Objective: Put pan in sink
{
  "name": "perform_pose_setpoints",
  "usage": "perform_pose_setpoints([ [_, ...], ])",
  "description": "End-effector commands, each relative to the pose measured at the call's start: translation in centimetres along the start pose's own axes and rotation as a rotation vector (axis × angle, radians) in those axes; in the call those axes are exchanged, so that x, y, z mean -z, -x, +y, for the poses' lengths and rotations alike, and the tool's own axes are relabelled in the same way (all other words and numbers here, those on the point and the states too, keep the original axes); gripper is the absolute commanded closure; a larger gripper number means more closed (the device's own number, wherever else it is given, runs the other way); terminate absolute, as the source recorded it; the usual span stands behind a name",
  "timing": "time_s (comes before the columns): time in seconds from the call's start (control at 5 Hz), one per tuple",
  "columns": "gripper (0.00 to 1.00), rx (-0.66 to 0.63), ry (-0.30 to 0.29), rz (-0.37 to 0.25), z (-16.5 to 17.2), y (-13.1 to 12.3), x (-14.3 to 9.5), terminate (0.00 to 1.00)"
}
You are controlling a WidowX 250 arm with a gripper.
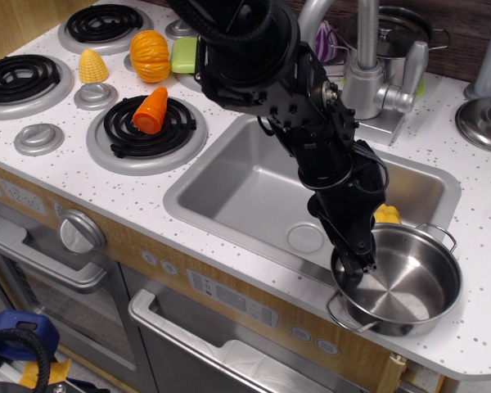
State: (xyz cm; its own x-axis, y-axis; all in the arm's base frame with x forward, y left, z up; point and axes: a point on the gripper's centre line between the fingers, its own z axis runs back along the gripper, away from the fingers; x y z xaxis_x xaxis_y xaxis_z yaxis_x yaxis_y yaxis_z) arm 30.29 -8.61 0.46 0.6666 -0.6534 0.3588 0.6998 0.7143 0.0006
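I see my jaws at the far-left rim of the steel pan, which sits on the worktop at the sink's front-right corner.

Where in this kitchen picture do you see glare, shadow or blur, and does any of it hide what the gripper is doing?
In the observation.image view, bright glare streaks the pan floor; soft shadow darkens the sink beneath the arm; focus is sharp throughout, no motion blur. The black gripper at the pan's far-left rim merges into dark reflections, so its jaws cannot be read.
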Motion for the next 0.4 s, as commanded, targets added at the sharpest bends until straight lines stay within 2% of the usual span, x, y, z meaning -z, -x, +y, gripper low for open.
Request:
perform_pose_setpoints([
  [0.0, 1.0, 0.024, -0.016, -0.004, 1.0, -1.4, -1.4, 0.0],
  [0.2, 1.0, 0.073, -0.077, 0.069, 3.2, -1.7, -3.7, 0.0],
])
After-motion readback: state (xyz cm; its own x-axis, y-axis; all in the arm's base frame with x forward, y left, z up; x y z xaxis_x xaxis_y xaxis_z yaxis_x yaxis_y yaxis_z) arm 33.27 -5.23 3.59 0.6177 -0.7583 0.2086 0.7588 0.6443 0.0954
